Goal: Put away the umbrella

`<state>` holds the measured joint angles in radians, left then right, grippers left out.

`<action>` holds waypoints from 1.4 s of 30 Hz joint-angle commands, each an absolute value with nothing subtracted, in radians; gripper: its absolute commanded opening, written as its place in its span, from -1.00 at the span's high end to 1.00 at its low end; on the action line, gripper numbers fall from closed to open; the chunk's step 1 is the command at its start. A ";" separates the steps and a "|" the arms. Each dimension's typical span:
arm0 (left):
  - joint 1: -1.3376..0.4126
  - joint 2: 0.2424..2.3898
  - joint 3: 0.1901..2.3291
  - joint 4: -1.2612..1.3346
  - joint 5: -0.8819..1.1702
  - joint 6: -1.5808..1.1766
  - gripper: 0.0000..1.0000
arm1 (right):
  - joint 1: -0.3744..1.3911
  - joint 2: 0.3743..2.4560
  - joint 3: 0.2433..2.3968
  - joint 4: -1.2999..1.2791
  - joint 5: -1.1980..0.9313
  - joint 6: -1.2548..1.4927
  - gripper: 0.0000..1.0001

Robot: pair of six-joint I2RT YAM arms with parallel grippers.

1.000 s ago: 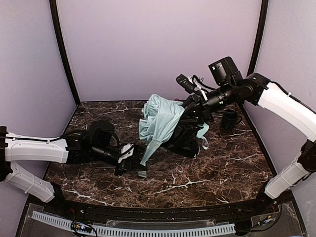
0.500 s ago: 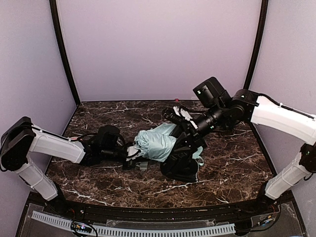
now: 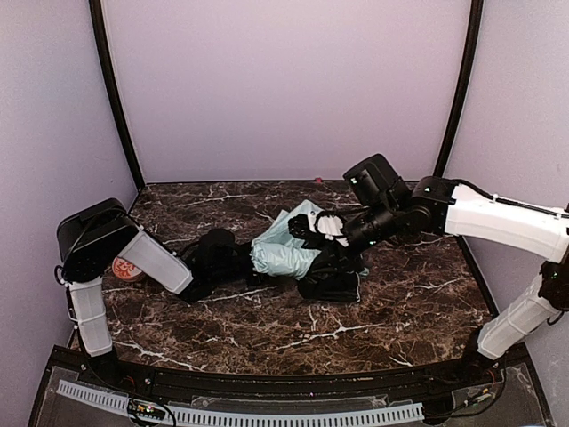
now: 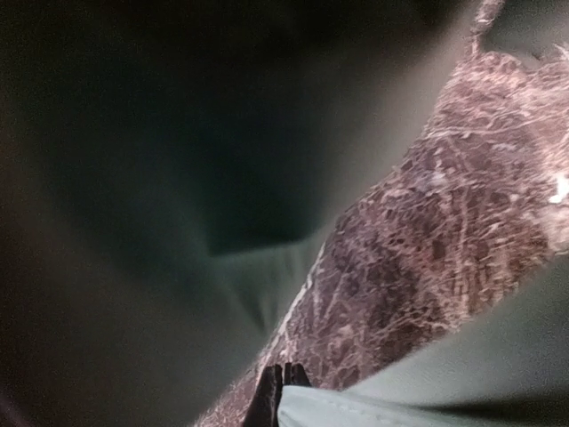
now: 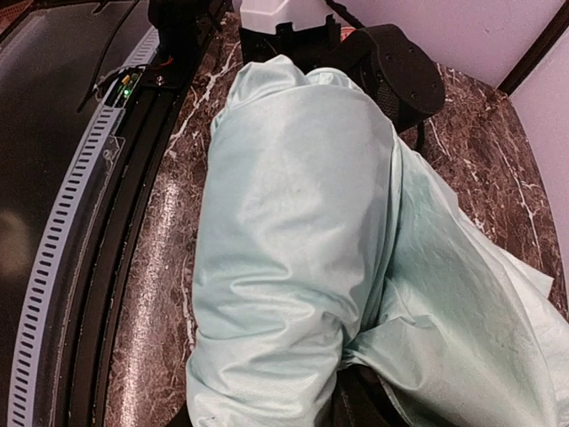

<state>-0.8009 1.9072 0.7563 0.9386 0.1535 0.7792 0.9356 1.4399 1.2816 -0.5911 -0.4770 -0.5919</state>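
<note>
Top external view: one umbrella (image 3: 283, 249), two arms, two claws, and one small orange-red round thing (image 3: 124, 269), partly hidden.
Umbrella: is held crumpled above the marble table (image 3: 373, 325) between the two claws. Its mint fabric is bunched up, with its dark lining spilling to the near side, under the right claw (image 3: 311, 229).
Left claw (image 3: 249, 267): jaws together, buried at the umbrella's left end. Whether anything is pinched between them cannot be told, as its wrist view is a blur of fabric right against the lens, with a strip of marble beyond.
Right claw: pressed onto the top of the mint fabric from the far right. Its fingers are mostly covered by cloth in both views, but they are a little apart, most likely gripping the umbrella.
Edges: the back wall is well behind both claws. The front rail with its white slotted strip (image 3: 240, 414) is well to their near side.
Open room: bare marble in front of both claws and to the right of the right claw.
Left arm (image 3: 160, 264): folded sharply, elbow high by the left wall, forearm sloping down and inward, low over the table. The orange-red thing sits just beside the forearm.
Right arm (image 3: 498, 218): stretched in from the right, forearm nearly level, wrist angled down toward the fabric.
</note>
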 commanded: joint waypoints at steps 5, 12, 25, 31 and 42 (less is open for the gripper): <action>-0.742 1.970 0.791 1.056 0.101 0.814 1.00 | 1.102 1.499 1.162 -0.551 -0.449 -0.768 1.00; -0.727 1.987 0.801 1.022 0.145 0.880 1.00 | 1.178 1.573 1.055 -0.449 -0.367 -0.784 1.00; -0.730 1.873 0.794 0.738 0.193 0.743 1.00 | 0.988 1.518 1.116 -0.278 -0.427 -0.373 1.00; -0.739 1.758 0.820 0.414 0.329 0.585 1.00 | 0.802 1.470 1.027 -0.058 -0.621 -0.042 1.00; -0.751 1.533 0.822 -0.039 0.520 0.327 1.00 | 0.675 1.634 1.088 -0.048 -0.697 0.325 0.98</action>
